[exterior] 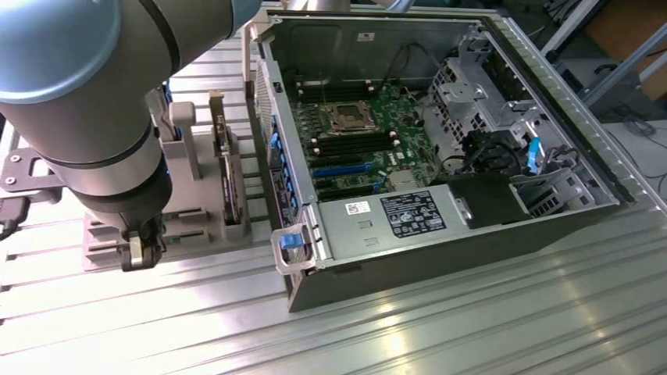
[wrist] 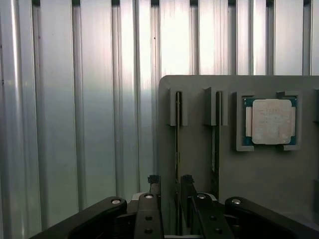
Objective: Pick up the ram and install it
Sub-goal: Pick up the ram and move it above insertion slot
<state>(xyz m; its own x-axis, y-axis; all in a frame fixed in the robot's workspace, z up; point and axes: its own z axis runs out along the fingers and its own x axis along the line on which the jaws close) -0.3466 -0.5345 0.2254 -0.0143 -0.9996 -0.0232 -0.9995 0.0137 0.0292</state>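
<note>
1. Black two-finger pincer (wrist: pixel 170 185) stands slightly open astride the thin green ram stick (wrist: pixel 177 129), which sits edge-up in a grey slotted holder (wrist: pixel 199 164); nothing is gripped.
2. Wrist view: a square silver CPU chip (wrist: pixel 271 121) lies in the same holder.
3. Exterior view: an open grey computer case (exterior: pixel 448 254); print on its black label (exterior: pixel 413 212) is unreadable.

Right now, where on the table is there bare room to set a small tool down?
Bare ribbed table runs along the computer case's near side and past the grey holder. Crowded: between holder and case, and under the gripper.
</note>
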